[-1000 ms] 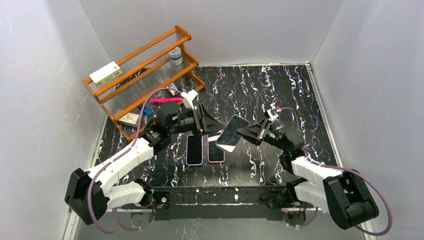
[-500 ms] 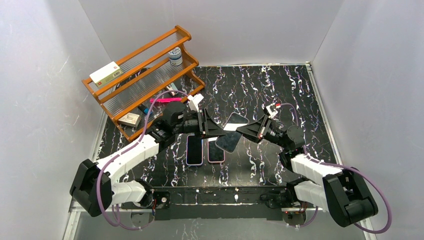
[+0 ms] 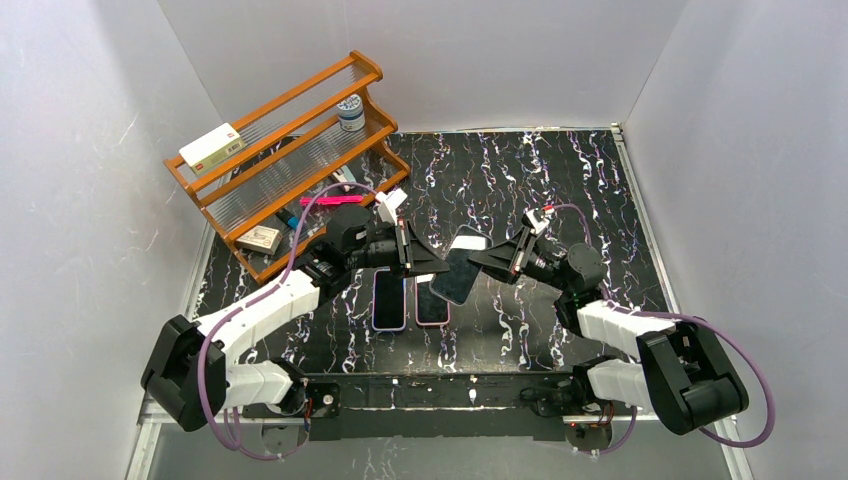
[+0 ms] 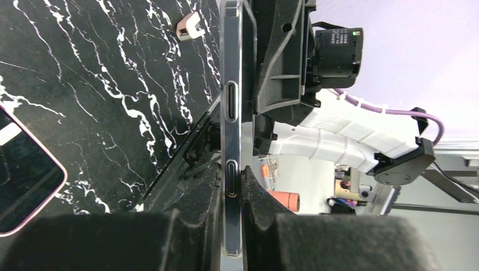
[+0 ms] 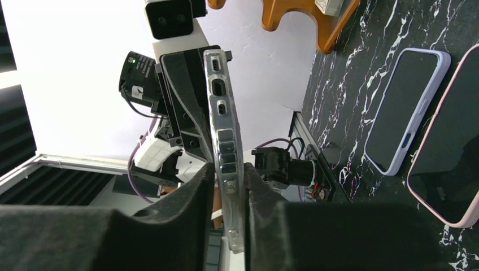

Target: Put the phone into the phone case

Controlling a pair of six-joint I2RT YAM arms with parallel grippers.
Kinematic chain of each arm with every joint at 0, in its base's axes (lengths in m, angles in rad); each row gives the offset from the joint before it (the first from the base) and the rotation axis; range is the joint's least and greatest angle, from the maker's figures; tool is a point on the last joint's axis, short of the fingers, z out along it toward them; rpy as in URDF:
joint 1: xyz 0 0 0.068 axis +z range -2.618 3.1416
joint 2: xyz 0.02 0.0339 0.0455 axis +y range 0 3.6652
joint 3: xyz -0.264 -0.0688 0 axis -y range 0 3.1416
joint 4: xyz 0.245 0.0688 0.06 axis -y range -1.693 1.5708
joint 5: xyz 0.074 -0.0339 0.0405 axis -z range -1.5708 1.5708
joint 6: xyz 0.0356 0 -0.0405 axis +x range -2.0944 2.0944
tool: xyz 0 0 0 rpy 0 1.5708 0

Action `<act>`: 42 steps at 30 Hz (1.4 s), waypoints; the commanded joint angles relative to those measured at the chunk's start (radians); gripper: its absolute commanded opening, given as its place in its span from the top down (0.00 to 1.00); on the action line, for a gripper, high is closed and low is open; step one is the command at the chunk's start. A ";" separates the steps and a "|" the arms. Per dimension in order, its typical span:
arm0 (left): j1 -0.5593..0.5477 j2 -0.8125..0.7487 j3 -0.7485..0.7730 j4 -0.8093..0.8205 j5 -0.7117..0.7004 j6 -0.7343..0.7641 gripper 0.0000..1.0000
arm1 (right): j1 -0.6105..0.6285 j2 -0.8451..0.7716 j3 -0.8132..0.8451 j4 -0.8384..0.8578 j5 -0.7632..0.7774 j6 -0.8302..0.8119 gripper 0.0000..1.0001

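A clear phone case with a dark face hangs tilted above the table between both arms. A phone sits inside it. My left gripper is shut on its left end; in the left wrist view both pads press the case's edge. My right gripper flanks the other end. In the right wrist view the case stands between the fingers with a thin gap on one side, so this gripper is slightly open. A phone in a lilac case and one in a pink case lie below.
A wooden rack stands at the back left, with a white box, a small tin and other small items on its shelves. Grey walls enclose the black marbled table on three sides.
My left gripper closed on the case's free end. The right gripper's fingers eased apart around the case. The case has stayed at about the same height.
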 commanded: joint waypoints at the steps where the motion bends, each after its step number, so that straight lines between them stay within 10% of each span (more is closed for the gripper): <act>1: -0.003 -0.001 -0.016 -0.056 -0.080 0.045 1.00 | 0.019 -0.023 0.079 0.025 -0.014 -0.022 0.65; 9: -0.003 -0.044 -0.036 0.021 -0.175 -0.016 1.00 | 0.111 -0.023 0.084 -0.026 0.024 -0.047 0.44; 25: -0.003 -0.161 -0.090 0.034 -0.390 -0.028 1.00 | 0.223 -0.040 0.061 -0.056 0.118 -0.039 0.52; 33: -0.002 -0.167 -0.061 -0.071 -0.432 0.068 1.00 | 0.222 -0.024 0.088 -0.091 0.128 -0.043 0.97; 42: -0.003 -0.173 0.003 -0.217 -0.419 0.169 1.00 | 0.223 -0.030 0.123 -0.180 0.126 -0.125 0.99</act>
